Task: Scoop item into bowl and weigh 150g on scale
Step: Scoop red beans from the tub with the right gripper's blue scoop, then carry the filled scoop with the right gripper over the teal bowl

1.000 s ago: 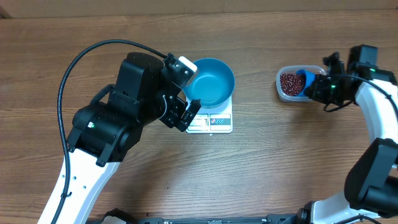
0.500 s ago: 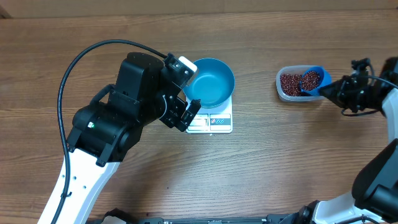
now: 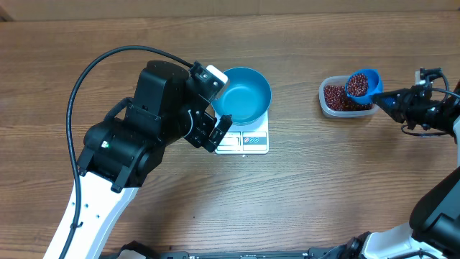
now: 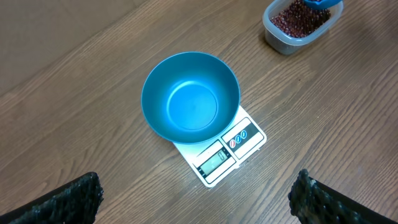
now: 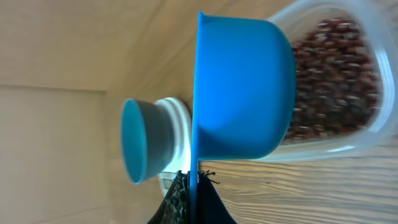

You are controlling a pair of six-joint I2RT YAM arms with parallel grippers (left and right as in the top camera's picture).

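The empty blue bowl (image 3: 244, 95) stands on the white scale (image 3: 249, 141) near the table's middle. My left gripper (image 3: 218, 106) hangs open just left of the bowl, holding nothing. In the left wrist view the bowl (image 4: 190, 98) and scale (image 4: 229, 152) lie ahead, with the fingertips (image 4: 65, 200) wide apart. At the right, red-brown beans (image 3: 333, 96) fill a clear tub (image 3: 325, 105). My right gripper (image 3: 397, 101) is shut on the handle of a small blue scoop (image 3: 368, 76), which is loaded with beans (image 3: 356, 85) and held over the tub's right end. The right wrist view shows the scoop's underside (image 5: 242, 87).
The left arm's black body (image 3: 144, 133) and its cable (image 3: 86, 72) cover the table's left half. Bare wooden tabletop (image 3: 302, 187) lies between the scale and the tub and along the front. The right arm (image 3: 438, 115) reaches in from the right edge.
My right gripper has drawn back to the right and lifted the scoop out of the tub's beans, now filled. The left arm, bowl and scale have not moved.
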